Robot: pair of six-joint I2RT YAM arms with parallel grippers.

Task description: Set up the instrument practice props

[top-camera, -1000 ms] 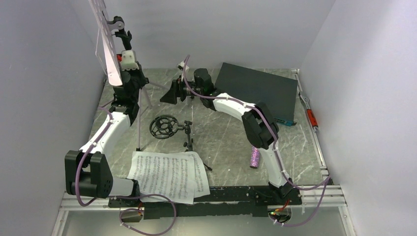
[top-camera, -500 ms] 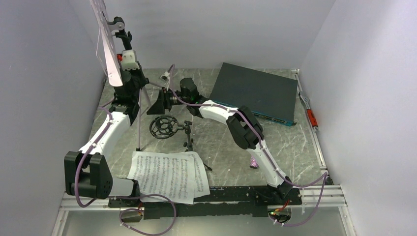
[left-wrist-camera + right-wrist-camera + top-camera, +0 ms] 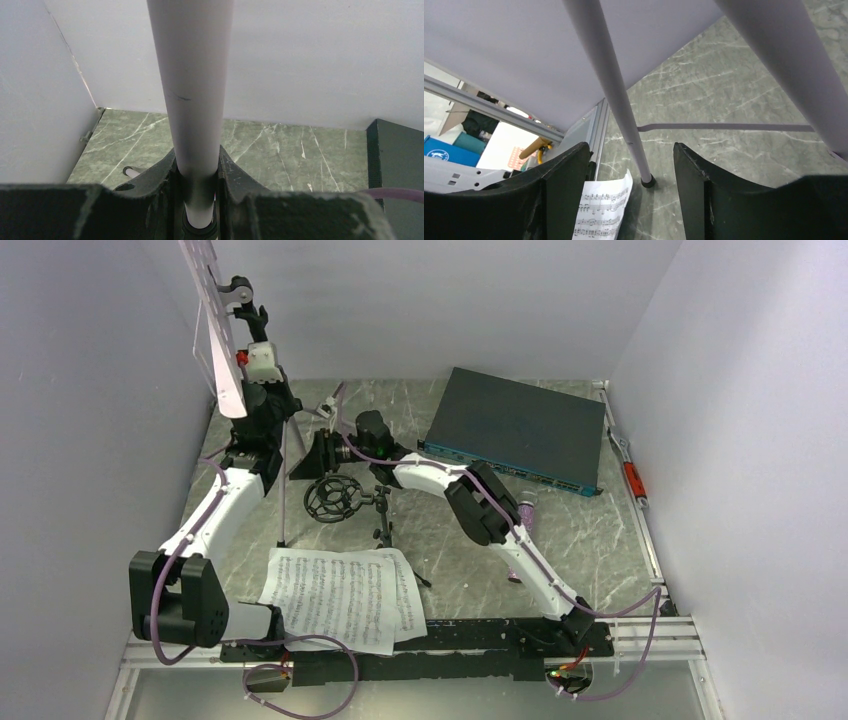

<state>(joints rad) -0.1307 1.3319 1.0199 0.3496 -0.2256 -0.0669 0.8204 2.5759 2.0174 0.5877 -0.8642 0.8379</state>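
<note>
1. On the surface in the top view, the music stand [image 3: 216, 335] rises at 10 o'clock, its perforated desk up against the left wall. The left tool [image 3: 270, 400] is clamped on its pole. The right tool [image 3: 303, 460] sits just beside the stand's legs, with its arm stretched across from 5 o'clock. The small black tripod [image 3: 336, 497] with its ring mount stands near the middle, just toward 6 o'clock of that tool. The sheet-music pages [image 3: 340, 598] lie overlapped at 7 o'clock. The flat dark box [image 3: 515, 425] lies at 1 o'clock.

2. In the left wrist view, the lilac pole runs straight up the middle, pinched between both dark fingers [image 3: 161, 176]. A corner of the box shows at 3 o'clock.

3. In the right wrist view, the fingers [image 3: 564, 187] are spread wide and touch nothing. A slim stand leg crosses from 12 o'clock down to its black foot [image 3: 648, 181] beyond the gap. A corner of sheet music shows at 6 o'clock.

4. Against a second ago, the right arm has swung a little further toward the stand. The left arm keeps its hold, and the pages, tripod and box lie as before.
</note>
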